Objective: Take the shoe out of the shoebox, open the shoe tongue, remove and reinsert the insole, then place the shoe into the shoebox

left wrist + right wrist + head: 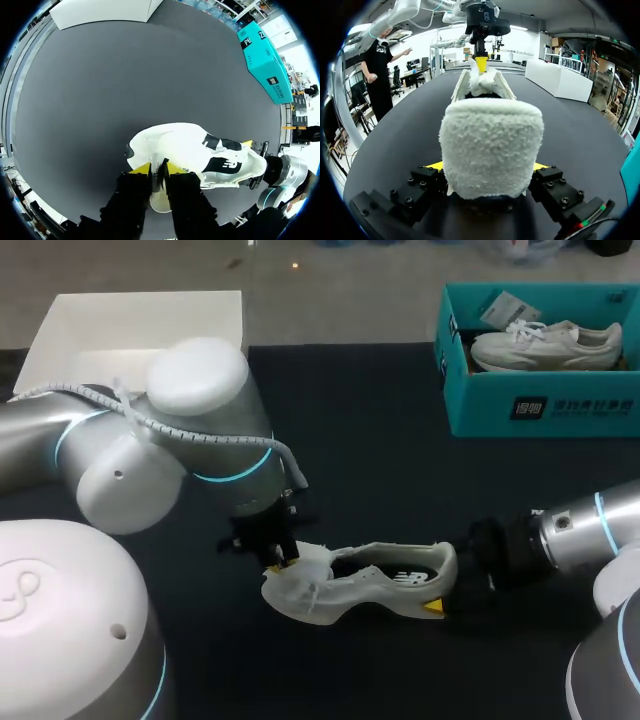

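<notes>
While the shoe (375, 585) lies lower centre on the tabletop (380, 440), the left gripper (157, 169) is pinched shut on its tongue (318, 558) and the right gripper (487, 167) clamps its heel (490, 140).

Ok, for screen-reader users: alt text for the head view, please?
A white sneaker with a black logo lies on the black table: the left gripper shut on its tongue, the right gripper on its heel. Behind, a teal cardboard shoebox holds another white sneaker.
</notes>
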You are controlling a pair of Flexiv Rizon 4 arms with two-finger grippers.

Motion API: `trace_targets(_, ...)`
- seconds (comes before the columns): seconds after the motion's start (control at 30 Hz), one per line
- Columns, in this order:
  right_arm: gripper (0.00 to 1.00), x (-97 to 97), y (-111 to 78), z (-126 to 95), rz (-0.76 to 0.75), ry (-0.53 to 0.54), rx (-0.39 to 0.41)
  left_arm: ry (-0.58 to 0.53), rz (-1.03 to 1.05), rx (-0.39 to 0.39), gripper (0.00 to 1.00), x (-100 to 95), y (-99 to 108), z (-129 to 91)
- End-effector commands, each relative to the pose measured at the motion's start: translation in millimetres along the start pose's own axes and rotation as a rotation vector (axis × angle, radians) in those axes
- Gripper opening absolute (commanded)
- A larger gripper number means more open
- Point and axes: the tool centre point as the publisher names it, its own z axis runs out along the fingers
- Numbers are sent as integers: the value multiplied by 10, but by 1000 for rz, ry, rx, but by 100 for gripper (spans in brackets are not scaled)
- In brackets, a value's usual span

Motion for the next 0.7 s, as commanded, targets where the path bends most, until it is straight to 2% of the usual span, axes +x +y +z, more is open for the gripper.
trace_targets(0.03, 0, 3, -22, 56, 1, -2, 2, 17, 57, -4, 100, 76, -29, -84)
trace_targets(0.2, 0, 3, -22, 56, 1, -2, 2, 99, 331, -29, 100, 233, -68, -283)
trace_targets(0.33, 0, 3, -22, 56, 1, -2, 2, 165, 696, -124, 100, 465, -102, -403)
trace_targets(0.4, 0, 3, -22, 56, 1, -2, 2, 140, 882, -155, 100, 588, -78, -433)
trace_targets(0.53, 0, 3, -22, 56, 1, -2, 2, -46, 1370, -228, 100, 901, 65, -521)
trace_targets(0.67, 0, 3, -22, 56, 1, -2, 2, -176, 1517, -331, 100, 1035, 24, -572)
trace_targets(0.7, 0, 3, -22, 56, 1, -2, 2, -176, 1517, -331, 100, 1035, 24, -572)
